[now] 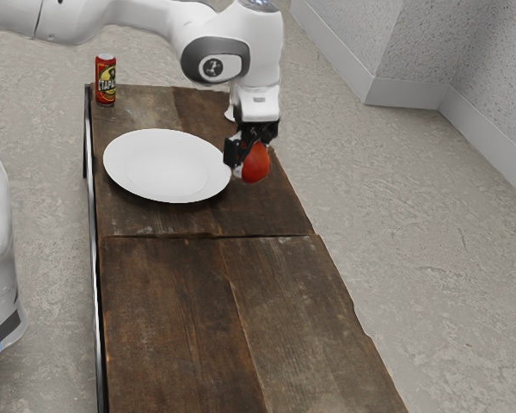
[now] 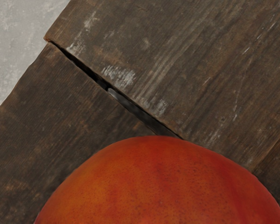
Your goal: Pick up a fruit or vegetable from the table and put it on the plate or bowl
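Bright, soft and even throughout. Thin, dark shading under the lower rim of the white plate (image 1: 166, 165), left of centre in the exterior view. Gentle sheen on the arm (image 1: 241, 34) at upper centre. Deep shade in the plank gap (image 2: 126, 105) near the evenly lit fruit (image 2: 163, 186).

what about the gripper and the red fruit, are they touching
Touching: the exterior view shows the gripper with its fingers against the red fruit from both sides.
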